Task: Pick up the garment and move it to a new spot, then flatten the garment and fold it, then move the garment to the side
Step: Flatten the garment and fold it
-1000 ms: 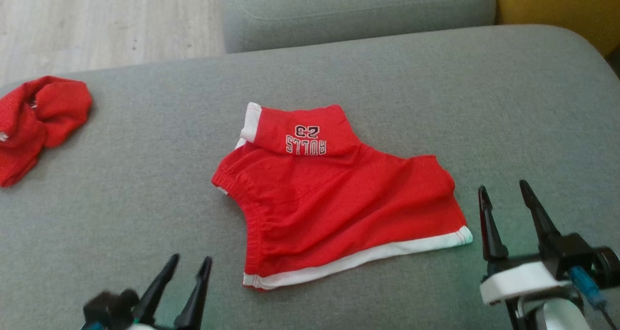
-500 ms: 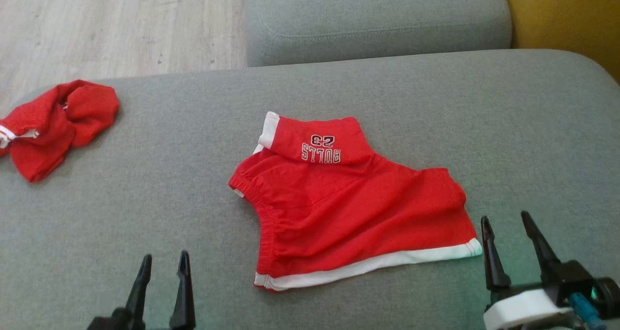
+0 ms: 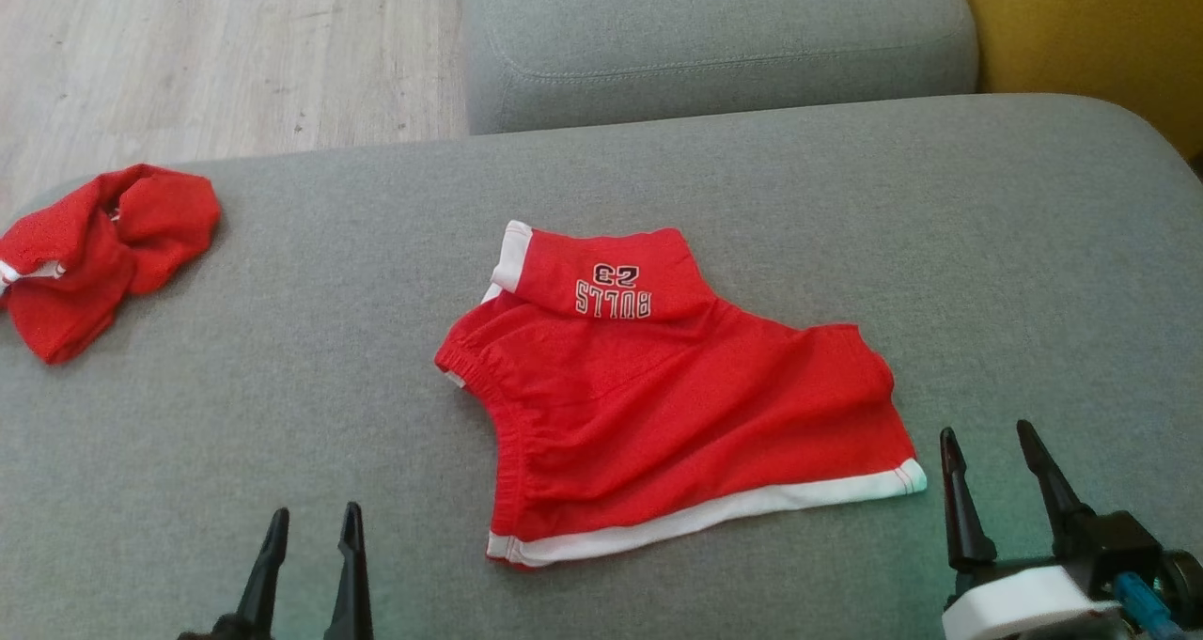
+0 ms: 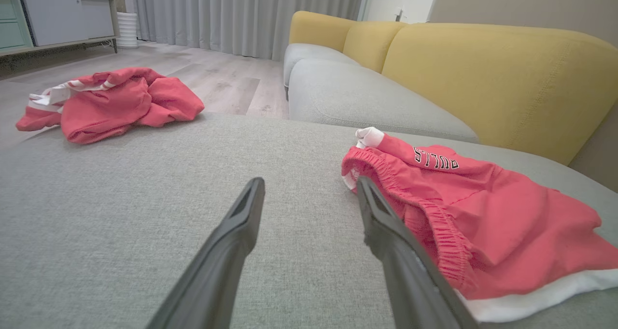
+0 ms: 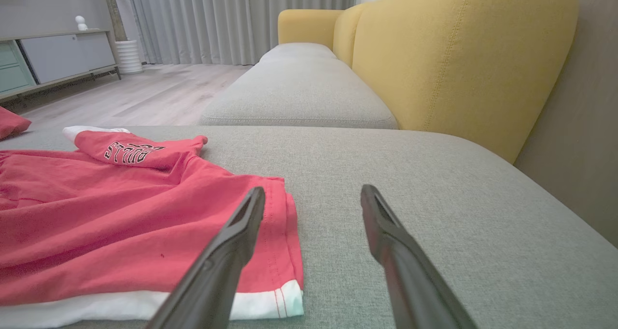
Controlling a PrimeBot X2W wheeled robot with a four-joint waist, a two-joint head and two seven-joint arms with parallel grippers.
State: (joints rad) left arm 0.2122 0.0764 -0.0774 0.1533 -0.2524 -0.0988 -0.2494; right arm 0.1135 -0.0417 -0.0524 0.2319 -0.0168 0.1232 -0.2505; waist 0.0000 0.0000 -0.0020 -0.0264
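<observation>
Two open, empty claws sit at the near edge of the head view: the left gripper [image 3: 316, 510] at lower left and the right gripper [image 3: 987, 429] at lower right, fingers spread and clear of cloth. Over the last second both have drawn back from the shorts [image 3: 677, 414]. The left one has also slid outward, and the right has pulled toward the robot. The camera has shifted a little too, so the scene sits lower in the picture, while the shorts have kept their shape. That reads as a handling step just ended, with neither arm committed to the next.

The shorts lie mid-seat [image 3: 846, 208], between the grippers and a little beyond them, mostly flat but rumpled. They are red, with the white-trimmed edge nearest and the elastic waistband at the left. The far leg is turned over, so its "BULLS 23" print faces up, upside down. Probably one fold is in, and more folding and the move aside remain.

Farther left, a second red heap [image 3: 103, 245] lies bunched near the seat's edge, with wood floor [image 3: 188, 48] beyond.
</observation>
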